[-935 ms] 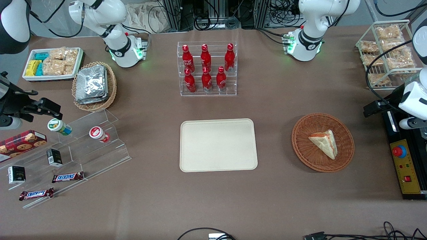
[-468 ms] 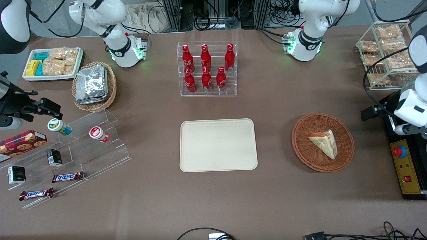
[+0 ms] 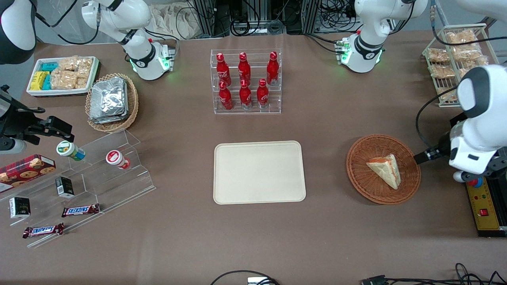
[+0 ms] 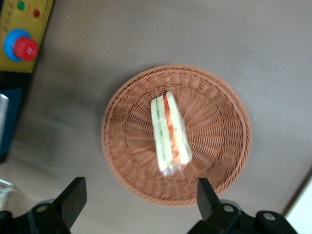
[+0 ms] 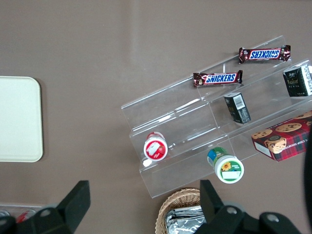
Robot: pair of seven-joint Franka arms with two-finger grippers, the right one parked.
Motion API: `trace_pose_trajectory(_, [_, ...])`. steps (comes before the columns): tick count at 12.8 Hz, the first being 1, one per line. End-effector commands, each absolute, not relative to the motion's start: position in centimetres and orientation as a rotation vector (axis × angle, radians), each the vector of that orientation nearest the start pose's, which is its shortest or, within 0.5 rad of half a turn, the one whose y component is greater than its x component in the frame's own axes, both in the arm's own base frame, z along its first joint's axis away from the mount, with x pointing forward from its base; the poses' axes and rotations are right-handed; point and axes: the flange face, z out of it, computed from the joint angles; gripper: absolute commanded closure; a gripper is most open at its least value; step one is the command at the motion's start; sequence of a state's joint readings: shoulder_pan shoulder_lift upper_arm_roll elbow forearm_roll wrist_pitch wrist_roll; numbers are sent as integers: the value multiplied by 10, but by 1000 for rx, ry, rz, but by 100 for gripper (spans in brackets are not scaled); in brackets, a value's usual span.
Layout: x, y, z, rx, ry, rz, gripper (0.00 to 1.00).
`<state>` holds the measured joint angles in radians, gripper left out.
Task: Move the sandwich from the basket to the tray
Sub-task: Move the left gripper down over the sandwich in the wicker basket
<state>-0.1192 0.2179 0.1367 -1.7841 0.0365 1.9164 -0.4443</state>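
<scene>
The sandwich (image 3: 385, 169), a pale bread wedge with red and green filling, lies in the reddish-brown wicker basket (image 3: 362, 182). My left gripper (image 3: 424, 156) hangs just outside the basket's rim, toward the working arm's end of the table. The left wrist view looks down on the sandwich (image 4: 169, 134) in the basket (image 4: 219, 122). There the gripper (image 4: 139, 204) is open, its black fingertips (image 4: 74, 196) set wide apart over the rim and the table, with nothing between them. The cream tray (image 3: 259, 172) lies flat at the table's middle, beside the basket.
A yellow control box with a red stop button (image 3: 481, 198) sits beside the basket under the arm. A wire rack of snack packs (image 3: 455, 59) stands farther from the camera. A clear rack of red bottles (image 3: 245, 81) stands farther from the camera than the tray.
The left arm has swung down and inward from the table's end toward the basket. Its gripper now sits at the basket's rim. The sandwich, basket and tray have not moved.
</scene>
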Motion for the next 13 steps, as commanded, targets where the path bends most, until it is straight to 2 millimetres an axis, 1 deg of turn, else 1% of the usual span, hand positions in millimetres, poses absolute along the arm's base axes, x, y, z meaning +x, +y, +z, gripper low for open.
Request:
trace_pose_trajectory(1, [607, -11, 374, -2914, -934, 76, 0])
trace_pose_trajectory(2, [609, -15, 355, -2882, -991, 98, 0])
trace_pose_trajectory(4, [613, -19, 330, -2864, -1008, 125, 0])
trace_pose_trajectory(5, [615, -20, 322, -2868, -1014, 116, 0])
trace_pose_trajectory(8, [617, -23, 294, -2891, -1107, 181, 0])
trace_pose_trajectory(9, [615, -20, 289, -2883, -1114, 199, 0])
trace_pose_trajectory(11, [604, -15, 273, -2864, -1117, 248, 0])
trace_pose_trajectory(13, [600, -13, 263, -2850, -1113, 280, 0])
